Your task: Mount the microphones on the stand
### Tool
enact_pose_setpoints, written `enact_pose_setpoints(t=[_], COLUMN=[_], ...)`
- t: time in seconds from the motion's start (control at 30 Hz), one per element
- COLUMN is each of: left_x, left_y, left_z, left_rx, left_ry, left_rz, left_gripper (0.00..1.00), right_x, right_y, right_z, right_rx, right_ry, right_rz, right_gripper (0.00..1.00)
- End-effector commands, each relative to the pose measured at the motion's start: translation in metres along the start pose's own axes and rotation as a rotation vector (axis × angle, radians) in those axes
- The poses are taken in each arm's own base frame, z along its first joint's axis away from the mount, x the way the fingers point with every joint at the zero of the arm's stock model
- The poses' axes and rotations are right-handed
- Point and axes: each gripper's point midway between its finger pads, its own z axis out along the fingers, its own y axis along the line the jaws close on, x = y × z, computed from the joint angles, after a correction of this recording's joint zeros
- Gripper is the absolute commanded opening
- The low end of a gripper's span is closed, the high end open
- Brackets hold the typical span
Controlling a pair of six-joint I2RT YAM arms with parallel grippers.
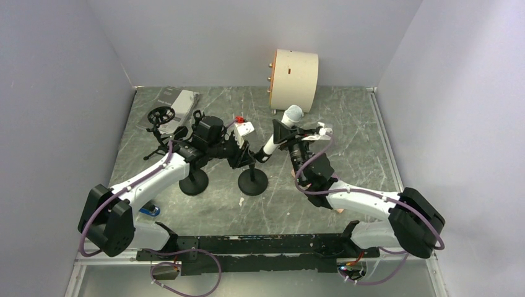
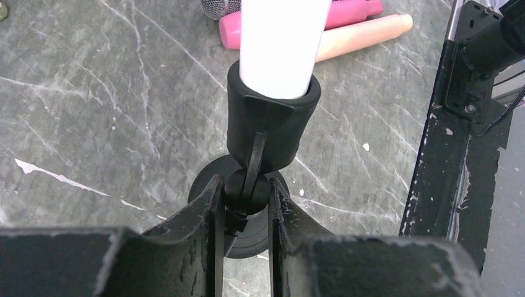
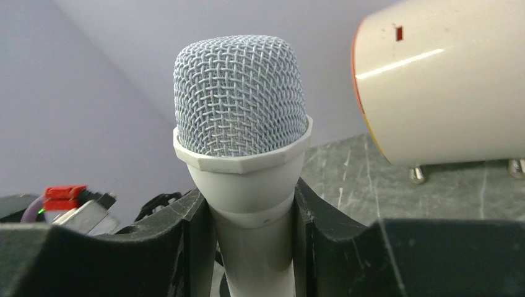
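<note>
The white microphone (image 1: 272,143) with a pale-blue mesh head (image 3: 240,99) leans up and to the right. Its lower end (image 2: 282,43) sits inside the black clip (image 2: 272,124) of the right-hand stand (image 1: 252,181). My right gripper (image 3: 254,229) is shut on the mic's neck just under the head. My left gripper (image 2: 244,185) is shut on the stand's pivot joint below the clip, above the round base. A pink microphone (image 2: 347,15), a peach one (image 2: 365,37) and a silver mesh head (image 2: 220,7) lie on the table beyond.
A second black stand (image 1: 193,182) stands to the left, with a black wheel-shaped part (image 1: 162,114) and a booklet (image 1: 176,102) behind it. A cream cylinder (image 1: 294,75) lies at the back wall. The black mounting rail (image 1: 247,244) runs along the near edge.
</note>
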Motion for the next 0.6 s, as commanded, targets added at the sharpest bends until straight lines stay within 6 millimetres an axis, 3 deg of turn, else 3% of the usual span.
enact_pose_setpoints(t=[0.0,0.13,0.27,0.33,0.57], left_x=[-0.018,-0.015,-0.014,-0.015,-0.016], left_y=[-0.024,-0.027,-0.028,-0.028,-0.026], left_z=[0.006,0.005,0.004,0.004,0.007], left_rx=[0.112,0.128,0.135,0.139,0.132], left_ry=[-0.048,-0.038,-0.027,-0.032,-0.04], left_rz=[-0.049,-0.027,-0.016,-0.015,-0.027], left_gripper=[0.03,0.03,0.02,0.02,0.02], right_x=[0.118,0.121,0.128,0.135,0.149], right_y=[-0.02,0.013,0.03,0.033,0.019], right_z=[-0.044,-0.054,-0.065,-0.071,-0.071], right_rx=[0.106,-0.181,-0.34,-0.393,-0.323], right_ry=[0.4,0.368,0.369,0.372,0.387], right_rz=[-0.043,-0.07,-0.101,-0.091,-0.041], right_gripper=[0.0,0.0,0.0,0.0,0.0])
